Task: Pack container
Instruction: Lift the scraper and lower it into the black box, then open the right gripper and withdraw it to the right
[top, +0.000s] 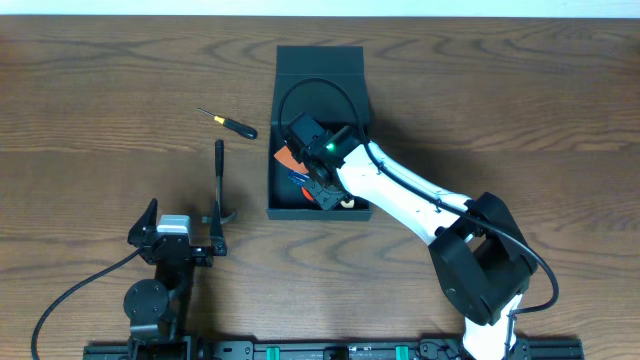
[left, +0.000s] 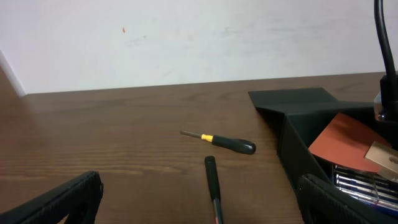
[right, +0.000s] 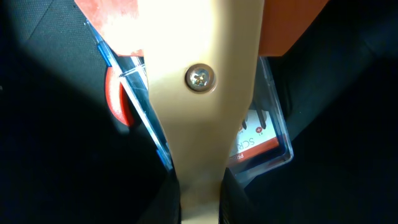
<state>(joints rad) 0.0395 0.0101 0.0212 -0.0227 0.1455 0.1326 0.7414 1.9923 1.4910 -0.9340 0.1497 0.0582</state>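
The dark container (top: 272, 150) stands open at the table's middle, its flap lid (top: 320, 65) lying back. My right gripper (top: 322, 188) reaches down into it, shut on the tan handle (right: 199, 106) of a tool with a screw in it. In the right wrist view the right gripper (right: 199, 202) pinches that handle above a clear bit case (right: 261, 140); the orange part is the tool's blade. My left gripper (top: 185, 225) rests open near the front left. In its own view the left gripper (left: 199, 208) has a black-handled tool (left: 211, 177) lying between its jaws, untouched.
A small screwdriver (top: 228, 123) with a black handle and yellow collar lies left of the container, also visible as the screwdriver (left: 224, 142) in the left wrist view. The long black-handled tool (top: 219, 165) lies on the wood table (top: 100, 120) between it and my left arm.
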